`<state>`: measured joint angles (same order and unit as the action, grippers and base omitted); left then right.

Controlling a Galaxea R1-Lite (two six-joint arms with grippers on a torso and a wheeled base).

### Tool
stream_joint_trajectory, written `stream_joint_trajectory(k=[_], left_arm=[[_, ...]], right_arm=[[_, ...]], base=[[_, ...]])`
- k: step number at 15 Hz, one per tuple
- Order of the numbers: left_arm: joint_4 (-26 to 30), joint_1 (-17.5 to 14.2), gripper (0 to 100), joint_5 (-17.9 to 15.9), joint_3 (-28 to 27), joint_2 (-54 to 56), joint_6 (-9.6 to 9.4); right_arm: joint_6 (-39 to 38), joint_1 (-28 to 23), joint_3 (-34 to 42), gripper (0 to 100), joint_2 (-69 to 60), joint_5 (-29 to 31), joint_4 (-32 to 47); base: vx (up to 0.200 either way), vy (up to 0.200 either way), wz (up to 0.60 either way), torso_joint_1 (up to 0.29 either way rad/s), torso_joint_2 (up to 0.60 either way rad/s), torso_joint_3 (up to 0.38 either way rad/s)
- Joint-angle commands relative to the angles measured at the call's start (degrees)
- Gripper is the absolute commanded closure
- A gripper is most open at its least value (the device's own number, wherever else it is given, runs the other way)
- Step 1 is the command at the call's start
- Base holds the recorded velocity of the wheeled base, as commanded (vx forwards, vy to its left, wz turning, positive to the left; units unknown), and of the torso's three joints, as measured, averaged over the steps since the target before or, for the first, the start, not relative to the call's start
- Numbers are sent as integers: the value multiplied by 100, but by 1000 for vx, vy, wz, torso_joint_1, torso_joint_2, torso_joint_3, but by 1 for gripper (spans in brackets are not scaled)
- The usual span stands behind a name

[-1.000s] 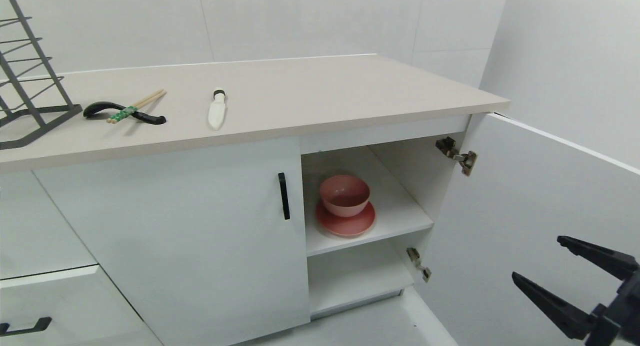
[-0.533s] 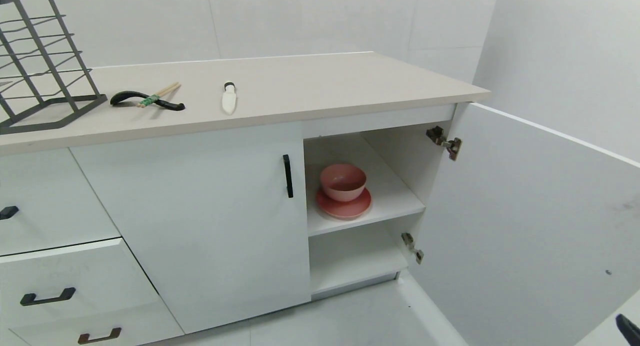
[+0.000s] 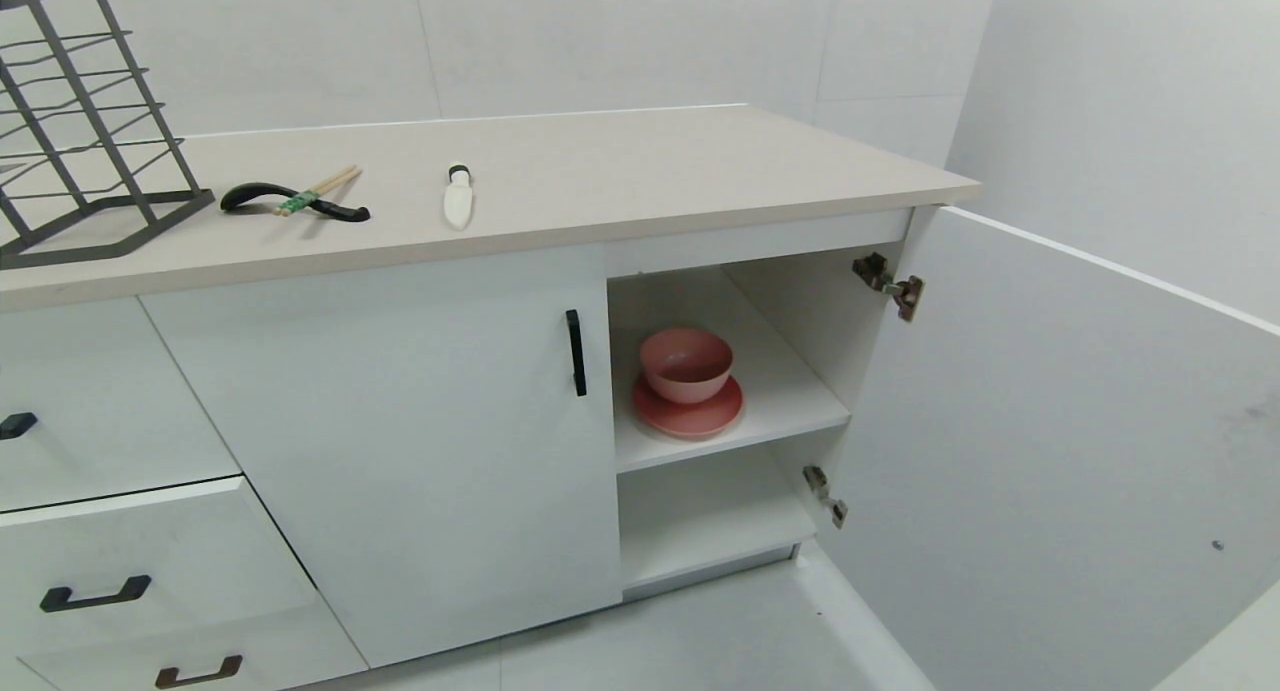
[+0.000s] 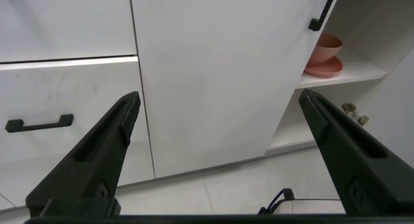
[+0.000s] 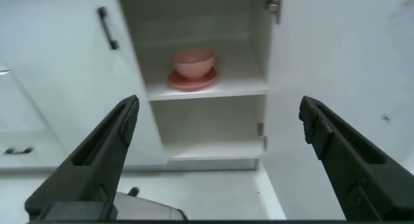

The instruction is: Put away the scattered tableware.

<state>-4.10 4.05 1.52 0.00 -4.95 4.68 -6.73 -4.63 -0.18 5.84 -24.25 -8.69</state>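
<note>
1. Three pieces of tableware lie loose on the worktop point(image 3: 620, 161): a black spoon point(image 3: 250, 192), a pair of chopsticks point(image 3: 318, 188) laid across its handle, and a white utensil point(image 3: 458, 199) a little apart, nearer the front edge.
2. A pink bowl point(image 3: 686, 363) sits on a pink plate point(image 3: 688, 416) on the upper shelf point(image 3: 790, 401) of the cabinet, whose right door point(image 3: 1050, 421) stands wide open. The left door point(image 3: 400, 451) is closed.
3. The left gripper point(image 4: 218, 98) is spread wide and carries nothing. It sits low, facing the closed door and the drawers point(image 4: 65, 88).
4. The right gripper point(image 5: 218, 102) is likewise released and empty, low in front of the open compartment, with the bowl and plate well ahead of it.
5. Judged from this, the bowl and plate are stored and the three worktop pieces are not yet picked up.
6. Risk: because the chopsticks rest on the spoon, lifting either one would likely drag or roll the other, and round sticks could run off the front edge.
7. Risk: the open door juts into the room on the right arm's side, so a careless rise toward the worktop could strike it or its hinges point(image 3: 890, 283).
8. Risk: thin, flat pieces offer little to pinch, so a shallow or skewed close may slip, and anything pushed onto the shelf carelessly could knock the bowl off its plate.
</note>
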Motion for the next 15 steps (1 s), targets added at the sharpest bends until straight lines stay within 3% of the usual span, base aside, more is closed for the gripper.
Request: stream_joint_trajectory(k=[1, 3, 4, 6, 9, 10, 11, 12, 15], left_arm=[[5, 0, 0, -3, 0, -15, -29], [5, 0, 0, -3, 0, -15, -20], [5, 0, 0, -3, 0, -15, -29], [5, 0, 0, -3, 0, -15, -29], [-3, 0, 0, 15, 0, -15, -117], [5, 0, 0, 67, 0, -15, -213], [58, -9, 0, 340, 0, -15, -407], [58, 0, 0, 489, 0, -15, -477], [67, 0, 0, 472, 0, -15, -442]], right_arm=[[14, 314, -96, 0, -30, -124, 17], [14, 507, 18, 0, -30, -115, 140], [14, 578, 9, 0, -127, -124, 588], [84, 428, -8, 0, -435, -45, 623], [453, 428, 18, 0, -514, 2539, 773], [585, 428, -8, 0, -514, 2811, 1001], [567, 428, -8, 0, -514, 2776, 957], [594, 428, 1, 0, -514, 2759, 931], [620, 437, 1, 0, -514, 2741, 931]], base=[[0, 0, 0, 0, 0, 0], [0, 0, 0, 0, 0, 0], [0, 0, 0, 0, 0, 0], [0, 0, 0, 0, 0, 0], [0, 0, 0, 0, 0, 0], [0, 0, 0, 0, 0, 0], [0, 0, 0, 0, 0, 0], [0, 0, 0, 0, 0, 0], [0, 0, 0, 0, 0, 0]])
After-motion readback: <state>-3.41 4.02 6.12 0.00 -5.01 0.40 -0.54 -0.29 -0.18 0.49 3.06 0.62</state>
